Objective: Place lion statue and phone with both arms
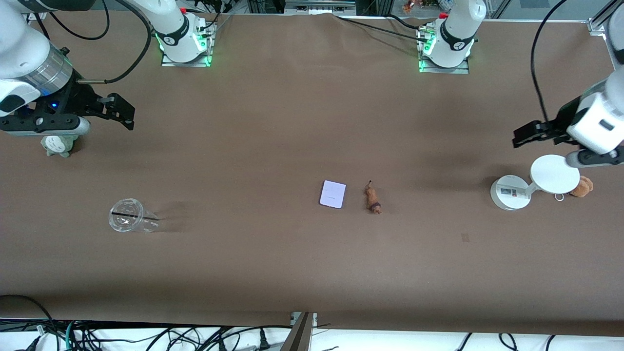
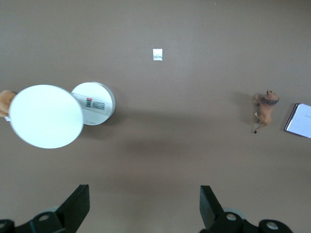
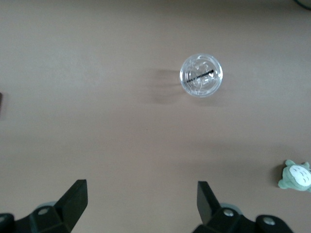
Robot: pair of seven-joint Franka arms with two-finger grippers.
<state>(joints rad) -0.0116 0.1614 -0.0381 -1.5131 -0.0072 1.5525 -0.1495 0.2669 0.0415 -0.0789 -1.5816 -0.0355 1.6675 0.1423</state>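
The phone (image 1: 333, 194) and lion (image 1: 373, 199) lie side by side mid-table, apart, the lion toward the left arm's end. The left gripper (image 1: 522, 135) hangs wide open and empty over that end; the right gripper (image 1: 122, 112), also wide and empty, over the other end.

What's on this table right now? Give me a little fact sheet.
lion statue: lying mid-table, untouched
phone: flat beside the lion statue, toward the right arm's end
left tool: open, up over the white stand
right tool: open, up near the grey-green plush
clear cup: toward the right arm's end
orange plush: by the stand
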